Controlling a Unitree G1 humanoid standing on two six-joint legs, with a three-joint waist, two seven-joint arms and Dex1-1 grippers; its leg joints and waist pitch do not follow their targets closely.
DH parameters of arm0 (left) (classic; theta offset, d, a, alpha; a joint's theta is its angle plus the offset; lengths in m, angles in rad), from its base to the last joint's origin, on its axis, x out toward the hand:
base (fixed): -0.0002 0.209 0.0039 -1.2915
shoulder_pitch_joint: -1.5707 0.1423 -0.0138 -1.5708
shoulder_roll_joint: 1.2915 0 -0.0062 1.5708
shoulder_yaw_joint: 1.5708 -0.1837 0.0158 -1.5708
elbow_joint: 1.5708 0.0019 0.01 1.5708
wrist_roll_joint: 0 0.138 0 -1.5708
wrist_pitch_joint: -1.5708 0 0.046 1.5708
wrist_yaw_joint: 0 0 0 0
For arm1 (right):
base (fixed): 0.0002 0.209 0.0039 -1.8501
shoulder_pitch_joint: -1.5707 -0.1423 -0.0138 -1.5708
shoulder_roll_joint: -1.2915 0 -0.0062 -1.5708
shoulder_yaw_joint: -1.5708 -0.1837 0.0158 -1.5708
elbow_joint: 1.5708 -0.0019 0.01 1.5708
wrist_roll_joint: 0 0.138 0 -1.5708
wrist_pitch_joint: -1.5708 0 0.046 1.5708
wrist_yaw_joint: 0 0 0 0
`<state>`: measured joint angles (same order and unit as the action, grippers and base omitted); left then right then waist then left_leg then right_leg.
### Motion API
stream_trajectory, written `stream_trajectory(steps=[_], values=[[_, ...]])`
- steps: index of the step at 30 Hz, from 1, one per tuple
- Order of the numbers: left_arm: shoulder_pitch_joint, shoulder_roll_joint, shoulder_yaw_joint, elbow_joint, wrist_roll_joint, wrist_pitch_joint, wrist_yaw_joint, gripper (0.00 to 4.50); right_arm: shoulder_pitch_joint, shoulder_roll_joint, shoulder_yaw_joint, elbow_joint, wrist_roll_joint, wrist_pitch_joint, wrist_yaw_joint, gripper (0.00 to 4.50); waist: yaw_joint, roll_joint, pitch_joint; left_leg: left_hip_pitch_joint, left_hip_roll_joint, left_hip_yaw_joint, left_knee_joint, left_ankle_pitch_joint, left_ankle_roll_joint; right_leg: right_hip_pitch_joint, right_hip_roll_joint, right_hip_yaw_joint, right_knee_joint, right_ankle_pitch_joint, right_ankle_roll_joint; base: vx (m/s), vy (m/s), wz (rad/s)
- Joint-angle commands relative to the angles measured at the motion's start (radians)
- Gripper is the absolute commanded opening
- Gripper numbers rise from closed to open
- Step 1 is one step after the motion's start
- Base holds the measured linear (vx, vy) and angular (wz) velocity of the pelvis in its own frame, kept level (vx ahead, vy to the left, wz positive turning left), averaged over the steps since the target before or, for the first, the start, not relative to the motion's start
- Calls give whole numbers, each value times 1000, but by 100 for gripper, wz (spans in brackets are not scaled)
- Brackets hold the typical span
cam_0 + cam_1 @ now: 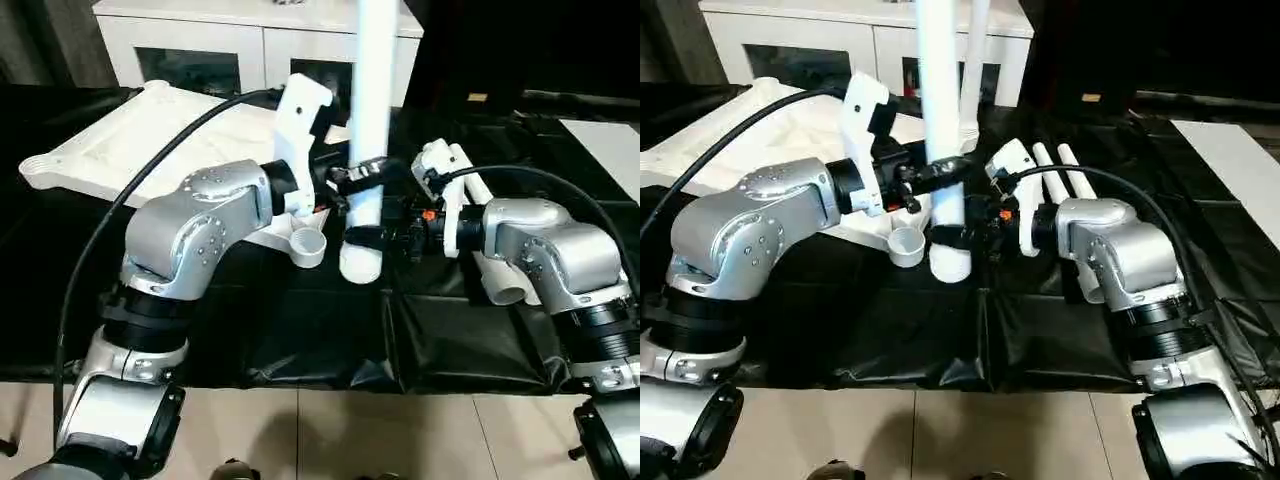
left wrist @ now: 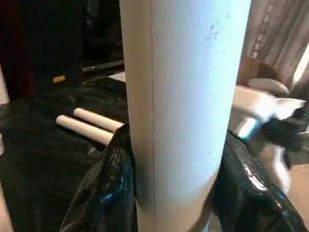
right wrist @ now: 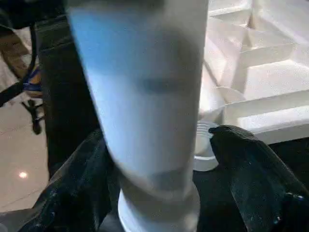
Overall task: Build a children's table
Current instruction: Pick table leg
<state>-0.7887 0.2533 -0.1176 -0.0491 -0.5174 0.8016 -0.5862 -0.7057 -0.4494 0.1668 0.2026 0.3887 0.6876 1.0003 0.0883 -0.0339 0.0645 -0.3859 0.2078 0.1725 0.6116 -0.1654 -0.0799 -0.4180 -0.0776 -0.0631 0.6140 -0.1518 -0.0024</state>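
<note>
the held leg (image 1: 368, 150) stands upright over the black-draped desk (image 1: 330, 340), its wide open end hanging just above the cloth. only the left tool is clamped on it: the left tool (image 1: 352, 178) grips higher up, the right tool (image 1: 372, 236) is still open around it near the lower end. in the left wrist view, black fingers (image 2: 104, 193) press the tube from both sides; the right wrist view shows the open right fingers around it from the other side.

the tabletop (image 1: 130, 140) lies ribbed side up, at about 10 o'clock from the held leg. its nearest corner socket (image 1: 308, 244) sits at about 9 o'clock from the leg's lower end, just beside it and not touching. two spare legs (image 1: 1065, 165) lie flat on the desk at about 2 o'clock from the held leg, behind the right arm.

step in hand, as judged: seating this leg in the near socket.

procedure for a clean seat:
- keep the tube vertical; both tools should travel together so the leg does not tilt between them.
- carry the lower end toward 9 o'clock until it is centred over the socket ring.
- lower straight down; avoid pushing sideways, since the tabletop is likely to slide on the cloth.
- release the lower hold only when the end has entered the socket.
</note>
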Motion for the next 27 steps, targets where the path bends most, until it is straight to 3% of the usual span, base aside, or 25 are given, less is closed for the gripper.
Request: stream_trajectory(steps=[1,7,18,20,27], values=[[-9,0,-12,-26,-6,-9,-19,186,-4,-9,8,-4,7,-11,21,341,-1,-12,-82,15,12,5,-64,-161,5,60,-46,35,-62,-239,-181,0,0,0],[-8,5,-21,-40,-14,-5,-40,186,-2,-7,14,1,12,-23,56,341,-1,-11,-82,15,13,5,-64,-162,4,60,-46,35,-61,-241,-181,0,0,0],[0,14,-28,-45,-3,2,-65,186,1,-6,10,-7,14,-24,87,256,-1,-9,-83,16,13,4,-63,-157,6,60,-46,35,-60,-227,-188,0,0,0],[0,14,-29,-44,-3,2,-66,186,1,-6,10,-6,14,-25,91,223,-1,-9,-83,15,12,5,-63,-155,6,60,-46,35,-59,-222,-191,0,0,0],[-3,8,-29,-43,-1,3,-72,186,9,0,12,-13,14,-24,101,190,-1,-9,-83,16,13,5,-63,-160,6,60,-46,35,-60,-224,-193,0,0,0]])
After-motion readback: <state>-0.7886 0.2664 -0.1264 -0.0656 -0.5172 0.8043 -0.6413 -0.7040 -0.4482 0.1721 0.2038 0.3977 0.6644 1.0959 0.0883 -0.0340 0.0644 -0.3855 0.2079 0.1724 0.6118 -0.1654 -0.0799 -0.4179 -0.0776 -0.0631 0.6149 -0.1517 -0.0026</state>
